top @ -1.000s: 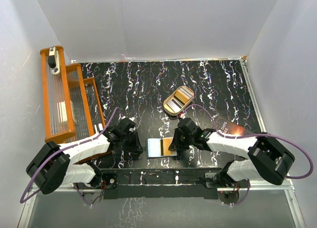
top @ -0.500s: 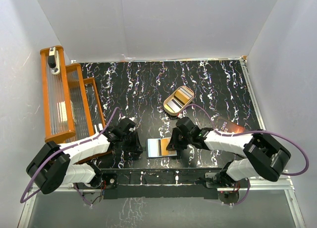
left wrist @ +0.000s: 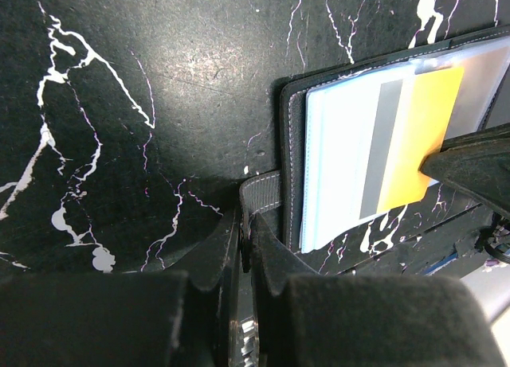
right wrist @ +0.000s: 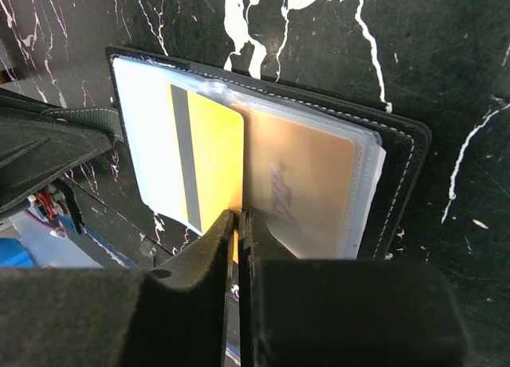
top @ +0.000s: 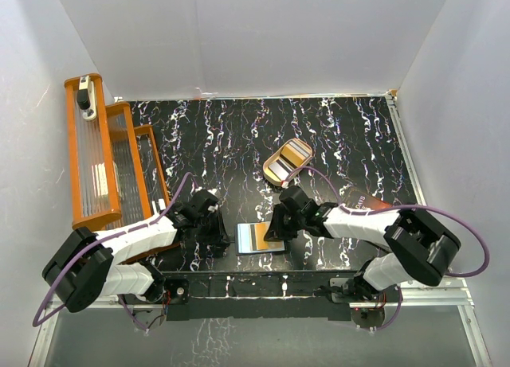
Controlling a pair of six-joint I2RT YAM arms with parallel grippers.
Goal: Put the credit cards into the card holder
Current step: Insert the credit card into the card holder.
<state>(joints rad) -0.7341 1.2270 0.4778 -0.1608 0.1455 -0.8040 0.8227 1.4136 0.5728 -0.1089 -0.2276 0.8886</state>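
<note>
The black card holder [top: 249, 238] lies open near the table's front edge, its clear sleeves facing up. My left gripper [left wrist: 247, 220] is shut on the holder's strap tab [left wrist: 265, 193] at its left side. A gold-orange credit card [right wrist: 213, 156] with a grey stripe lies partly inside a clear sleeve [right wrist: 315, 172]. My right gripper [right wrist: 237, 217] is shut on that card's near edge. In the top view the right gripper [top: 275, 232] sits at the holder's right edge and the left gripper [top: 227, 238] at its left. More credit cards lie in the tan oval tray [top: 273, 158].
An orange rack [top: 103, 156] stands along the left wall. A dark flat sheet with pale lettering [top: 368, 204] lies just behind my right arm. White walls close in the table on three sides.
My right gripper has moved a little to the left with the gold-orange card, sliding it further over the holder. The left gripper and the holder have stayed put.
</note>
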